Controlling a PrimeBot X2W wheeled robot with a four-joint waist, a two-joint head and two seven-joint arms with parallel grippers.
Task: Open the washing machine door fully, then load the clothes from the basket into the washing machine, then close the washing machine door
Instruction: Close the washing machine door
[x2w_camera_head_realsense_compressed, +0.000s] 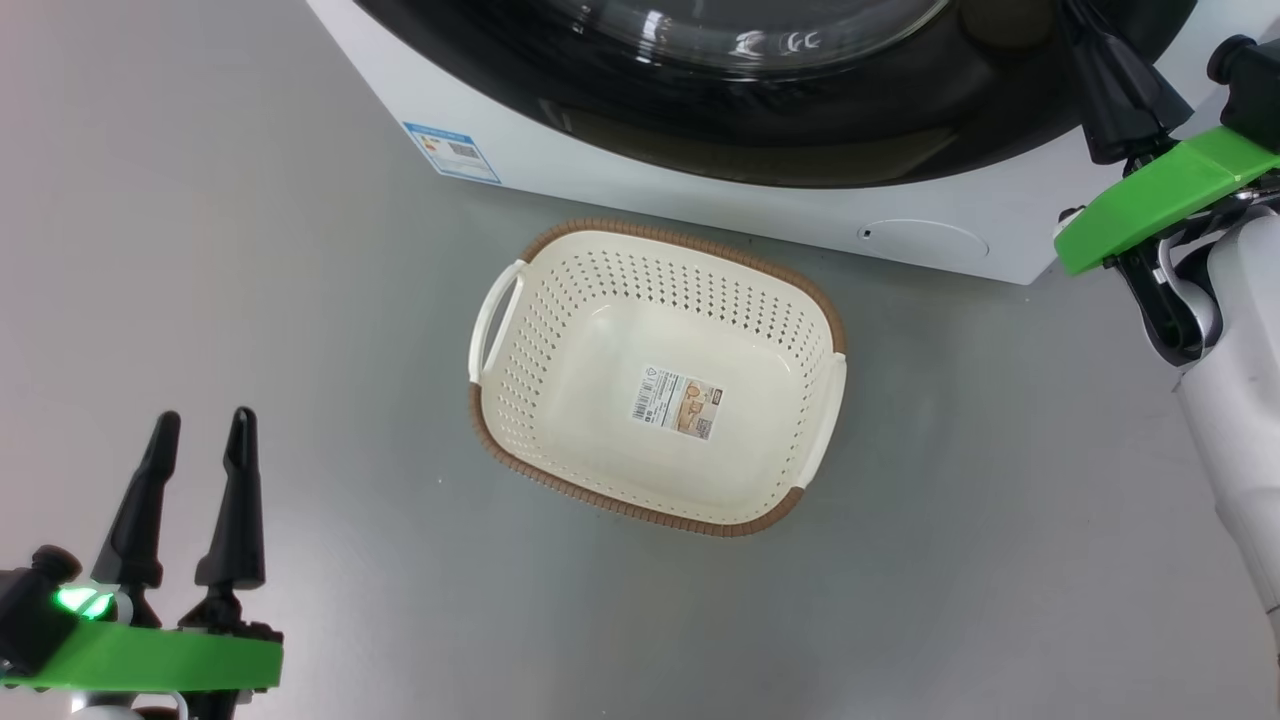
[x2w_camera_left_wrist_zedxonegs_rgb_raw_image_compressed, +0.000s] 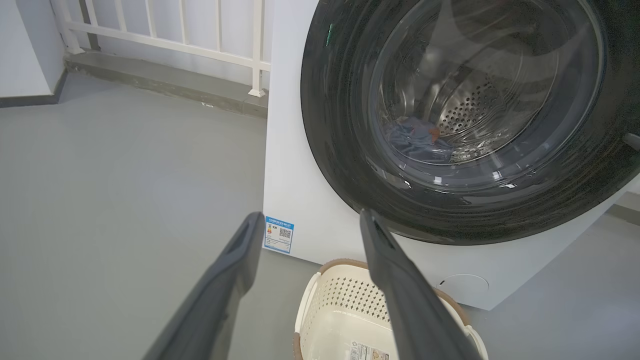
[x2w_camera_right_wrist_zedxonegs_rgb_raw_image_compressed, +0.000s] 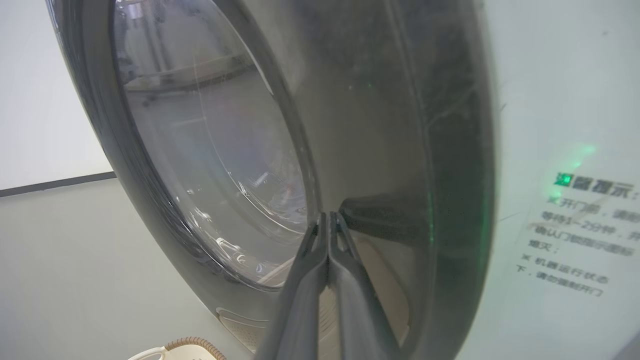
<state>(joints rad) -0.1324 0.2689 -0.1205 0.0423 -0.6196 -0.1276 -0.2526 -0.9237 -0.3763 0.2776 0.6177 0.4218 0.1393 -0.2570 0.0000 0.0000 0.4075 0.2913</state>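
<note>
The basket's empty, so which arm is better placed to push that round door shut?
The right, I'd judge. The right end effector, shut, points at the black ring of the washing machine door, tips close against it. The left end effector hangs open beside the basket, away from the door.

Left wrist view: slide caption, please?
Open left pincer faces the washing machine door, clothes behind its glass, empty basket below.
</note>
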